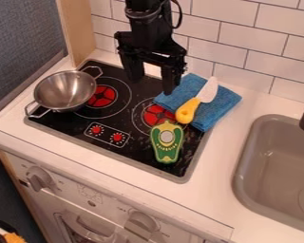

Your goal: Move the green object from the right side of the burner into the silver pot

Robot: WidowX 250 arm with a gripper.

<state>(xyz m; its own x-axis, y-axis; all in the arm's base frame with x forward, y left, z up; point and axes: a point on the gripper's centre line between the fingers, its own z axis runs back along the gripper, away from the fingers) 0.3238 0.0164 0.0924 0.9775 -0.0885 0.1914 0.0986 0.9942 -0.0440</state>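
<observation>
Over the back of the black stove hangs my gripper (153, 85), its two fingers spread apart with nothing between them. The green object (166, 148), with a yellow edge and a grey round centre, lies on the right side of the stove, at the front of the right burner (157, 114). It is in front of my gripper and slightly to its right, not touching it. On the left burner's left side stands the silver pot (65, 90), upright, with two wire handles and a bare inside.
A blue towel (219, 108) lies at the stove's back right corner, with a yellow-handled toy knife (188, 110) on it. The grey sink (275, 166) is at the right. A tiled wall (231, 38) stands behind, and a wooden panel (78, 28) rises at the back left.
</observation>
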